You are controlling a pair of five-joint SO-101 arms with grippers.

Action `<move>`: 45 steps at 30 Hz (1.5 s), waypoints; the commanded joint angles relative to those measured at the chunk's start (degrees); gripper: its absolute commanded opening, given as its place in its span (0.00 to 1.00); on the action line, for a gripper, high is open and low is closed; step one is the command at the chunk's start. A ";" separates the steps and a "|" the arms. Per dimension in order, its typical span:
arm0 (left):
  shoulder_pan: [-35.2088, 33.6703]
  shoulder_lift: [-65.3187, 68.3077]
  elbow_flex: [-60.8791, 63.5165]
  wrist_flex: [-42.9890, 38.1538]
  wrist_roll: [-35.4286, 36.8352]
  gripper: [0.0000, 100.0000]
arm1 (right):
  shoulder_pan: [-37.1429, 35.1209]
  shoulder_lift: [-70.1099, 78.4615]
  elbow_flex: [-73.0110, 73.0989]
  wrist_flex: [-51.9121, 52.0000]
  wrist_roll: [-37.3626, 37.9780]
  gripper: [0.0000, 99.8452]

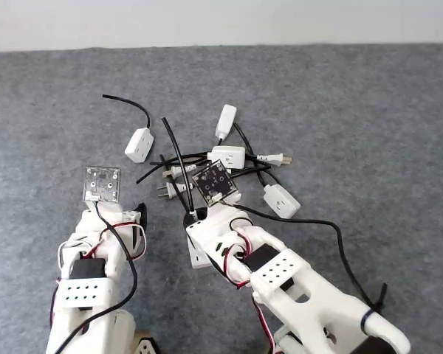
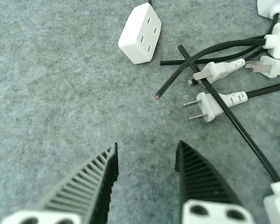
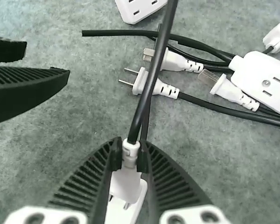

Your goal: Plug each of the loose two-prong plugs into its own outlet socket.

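Note:
My right gripper [image 3: 129, 142] is shut on a white two-prong plug [image 3: 124, 179], whose black cord [image 3: 151, 74] runs away over the pile. In the high view this gripper [image 1: 193, 218] sits low over a white block [image 1: 198, 254]. To its left my left gripper [image 2: 147, 147] hangs open over bare carpet, with nothing between its fingers [image 2: 100, 179]. Beyond it lie two loose plugs [image 2: 214, 105] [image 2: 219, 70] and a white outlet [image 2: 140, 32]. More outlets [image 1: 229, 156] [image 1: 281, 200] [image 1: 226, 120] and a plug [image 1: 275, 158] lie tangled at mid table.
Grey carpet [image 1: 52, 110] covers the table. Black cords [image 1: 173, 151] cross the pile of plugs and outlets. One cord [image 1: 340, 243] trails off beside the right arm. A cut cord end [image 2: 157, 96] lies in front of the left gripper.

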 commanded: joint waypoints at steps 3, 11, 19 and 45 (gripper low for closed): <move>0.09 -0.97 -0.84 0.18 0.53 0.19 | 0.04 -1.54 2.64 -0.04 3.52 0.01; 0.09 -0.97 -0.84 0.18 0.53 0.19 | -1.54 -15.96 11.78 0.04 6.24 0.01; 0.09 -0.88 -0.84 0.18 0.53 0.19 | -2.15 -30.73 15.82 13.85 8.44 0.01; -0.09 27.16 -19.30 11.60 0.00 0.19 | -3.91 -57.98 21.89 27.30 12.22 0.01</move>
